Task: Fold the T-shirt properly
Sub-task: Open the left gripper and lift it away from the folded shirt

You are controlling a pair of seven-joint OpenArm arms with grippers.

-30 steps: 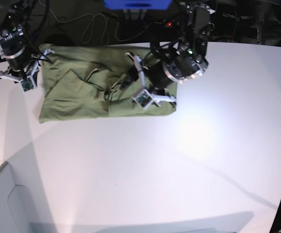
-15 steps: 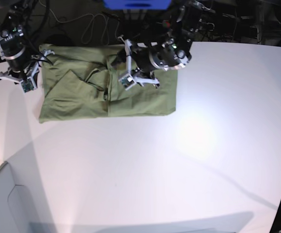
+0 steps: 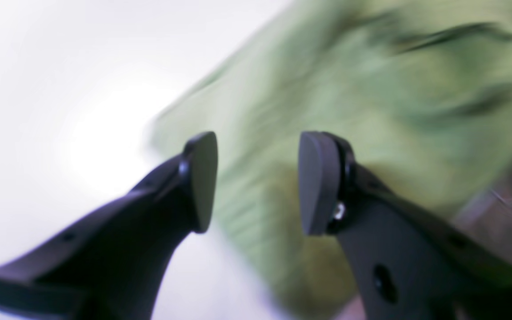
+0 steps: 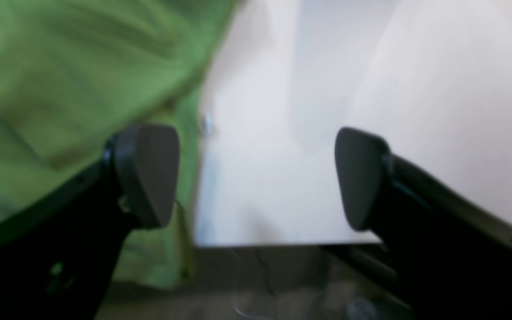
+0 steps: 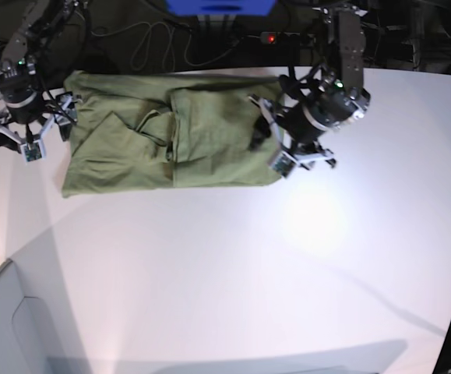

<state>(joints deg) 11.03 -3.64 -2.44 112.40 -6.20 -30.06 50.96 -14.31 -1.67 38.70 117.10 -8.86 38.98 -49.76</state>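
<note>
The olive-green T-shirt [image 5: 155, 140] lies folded into a rough rectangle at the back of the white table [image 5: 248, 273]. My left gripper [image 5: 276, 148] hangs over the shirt's right edge. In the left wrist view it [image 3: 258, 178] is open, with blurred green cloth [image 3: 371, 98] beyond the fingers and nothing between them. My right gripper [image 5: 26, 128] sits just off the shirt's left edge. In the right wrist view it [image 4: 256, 178] is wide open over bare table, with the shirt [image 4: 60, 80] beside its left finger [image 4: 149, 173].
Loose cables [image 5: 147, 39] run across the dark floor behind the table's far edge. A blue object [image 5: 221, 6] sits at the top middle. A grey panel [image 5: 7, 327] fills the lower left corner.
My left arm swung from above the shirt's middle out to its right edge. My right gripper opened wide and shifted slightly away from the shirt's left edge.
</note>
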